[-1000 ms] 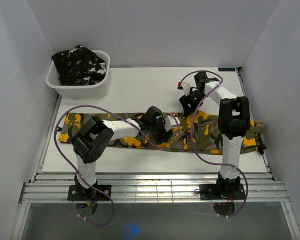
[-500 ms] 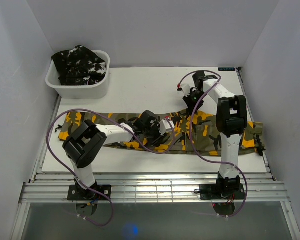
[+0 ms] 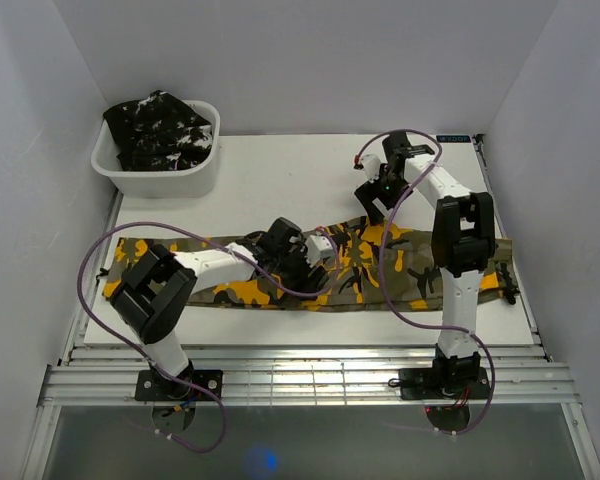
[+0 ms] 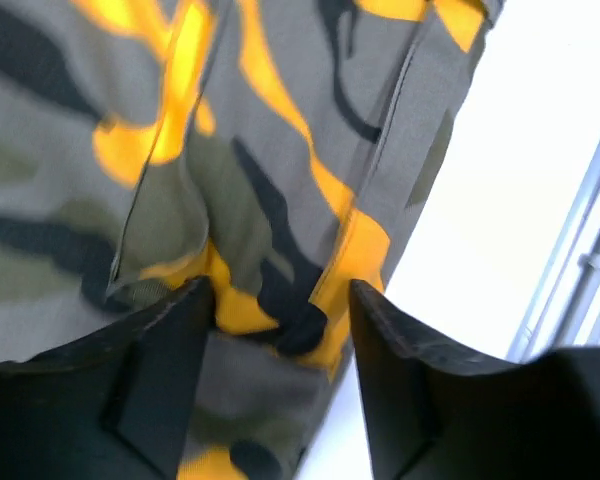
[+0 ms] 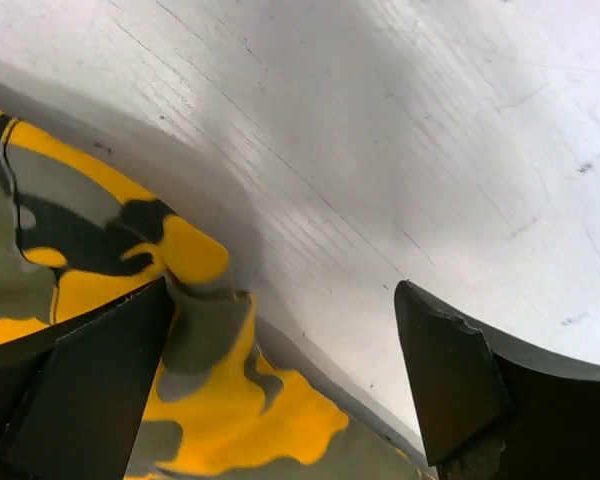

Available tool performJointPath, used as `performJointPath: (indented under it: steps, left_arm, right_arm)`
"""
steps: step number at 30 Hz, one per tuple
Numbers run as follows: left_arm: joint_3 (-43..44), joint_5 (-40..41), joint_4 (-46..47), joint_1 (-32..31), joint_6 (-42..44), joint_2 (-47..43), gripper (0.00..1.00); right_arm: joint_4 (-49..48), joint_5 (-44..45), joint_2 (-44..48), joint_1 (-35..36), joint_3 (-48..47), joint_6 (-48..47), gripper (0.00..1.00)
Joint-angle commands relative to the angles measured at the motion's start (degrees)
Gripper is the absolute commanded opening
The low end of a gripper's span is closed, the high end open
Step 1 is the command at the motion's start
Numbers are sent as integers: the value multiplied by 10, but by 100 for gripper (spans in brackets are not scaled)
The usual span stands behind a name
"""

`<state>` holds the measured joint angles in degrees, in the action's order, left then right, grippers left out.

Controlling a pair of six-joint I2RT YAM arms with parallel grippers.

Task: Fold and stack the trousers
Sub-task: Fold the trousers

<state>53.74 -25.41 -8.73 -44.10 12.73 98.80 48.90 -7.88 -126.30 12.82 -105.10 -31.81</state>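
The olive-grey camouflage trousers with orange-yellow and black patches lie stretched left to right across the near half of the table. My left gripper hovers low over their middle; in the left wrist view its jaws stand apart with flat cloth under them, near the cloth's edge. My right gripper is at the trousers' far edge, wide open, one finger against the cloth border. The black trousers with white flecks are bunched in the tub.
The white plastic tub stands at the table's back left corner. White tabletop shows behind the camouflage trousers. A metal rail runs along the near edge, by both arm bases. Purple cables loop from each arm.
The camouflage trousers have slid leftward and slightly nearer. My left arm drew back to the left with them. Both grippers have opened further; the right one is now wider.
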Motion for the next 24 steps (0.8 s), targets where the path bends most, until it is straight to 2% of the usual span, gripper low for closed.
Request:
performJointPath:
  steps: [1, 3, 4, 5, 10, 11, 12, 13, 15, 16, 19, 21, 24]
  left_arm:
    - [13, -23, -149, 69, -72, -67, 70]
    - [38, -28, -180, 153, -96, -120, 77]
    - [50, -39, -195, 223, -101, -136, 80]
    - [60, -40, -230, 261, -103, -150, 96]
    - [109, -31, -350, 479, -20, -206, 98]
    - [111, -30, -377, 554, -2, -206, 98]
    - [113, -37, -390, 591, 18, -202, 98]
    - [116, -40, -403, 657, 57, -190, 98]
    - [121, -34, -417, 711, 81, -174, 98]
    - [124, -36, -421, 757, 91, -158, 98]
    - [137, -41, -422, 818, 113, -132, 98]
    - [145, -36, -422, 836, 122, -106, 97]
    - [145, -11, -410, 854, 129, -81, 96]
  right_arm:
    - [-26, 30, 83, -7, 2, -5, 96]
    - [-24, 16, 131, -13, 23, -18, 97]
    - [-21, -9, 148, -16, 36, -25, 97]
    - [-16, -24, 183, -18, 51, -32, 97]
    - [61, -80, 261, -20, 173, -91, 98]
    - [70, -81, 276, -21, 194, -92, 98]
    - [76, -87, 284, -21, 216, -102, 98]
    - [80, -95, 289, -21, 262, -107, 98]
    - [67, -90, 301, -22, 309, -113, 97]
    - [61, -74, 297, -22, 331, -115, 97]
    - [1, -3, 282, -31, 409, -123, 94]
    - [-42, 26, 259, -63, 440, -131, 92]
    - [-56, 63, 219, -118, 427, -141, 90]
